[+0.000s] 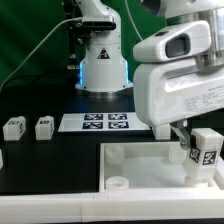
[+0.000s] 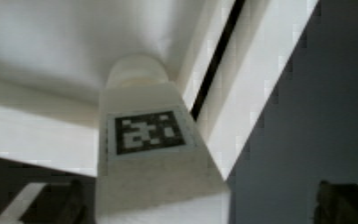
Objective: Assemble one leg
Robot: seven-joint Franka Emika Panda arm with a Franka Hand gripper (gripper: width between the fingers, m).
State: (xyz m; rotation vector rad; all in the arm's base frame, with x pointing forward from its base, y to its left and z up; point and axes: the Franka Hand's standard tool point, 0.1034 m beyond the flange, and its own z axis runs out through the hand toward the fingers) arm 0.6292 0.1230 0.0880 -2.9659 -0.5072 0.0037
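Leg (image 1: 207, 149) upright at the tray's (image 1: 140, 166) corner, on the exterior view's right, between spread jaws.
Gripper (image 2: 185, 200) straddles the leg with dark fingers (image 2: 46, 202) standing off either side (whether they touch it, I cannot tell); tray rim and black table (image 1: 50, 155) lie just beside. Leg is white, block-like, with a square black-and-white tag.

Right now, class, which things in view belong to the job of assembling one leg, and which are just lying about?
Belonging to the job:
- tagged leg, standing between the open fingers
- end effector
- white tray-like piece with corner sockets

Just lying about:
- far spare leg, on the exterior view's left
- near spare leg, beside it
- marker board
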